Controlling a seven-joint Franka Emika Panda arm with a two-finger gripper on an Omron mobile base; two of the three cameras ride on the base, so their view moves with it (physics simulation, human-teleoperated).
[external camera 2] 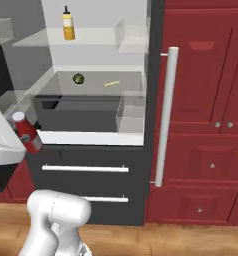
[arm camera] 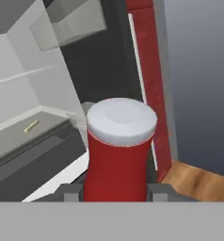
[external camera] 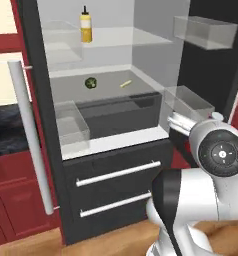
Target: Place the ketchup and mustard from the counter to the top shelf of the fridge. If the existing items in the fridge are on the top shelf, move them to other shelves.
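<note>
The red ketchup bottle with a white cap stands between my fingertips, and my gripper is shut on it. From the right base view, the ketchup bottle is tilted, at the left, in front of the open fridge and below its shelves. The yellow mustard bottle stands upright on the top shelf, seen also as the mustard bottle from the right. A dark green round item and a small yellow stick lie on the shelf below.
Clear door bins hang on the right fridge door, and another bin on the left one. A dark crisper drawer sits under the lower shelf, above two handled drawers. Red cabinets flank the fridge.
</note>
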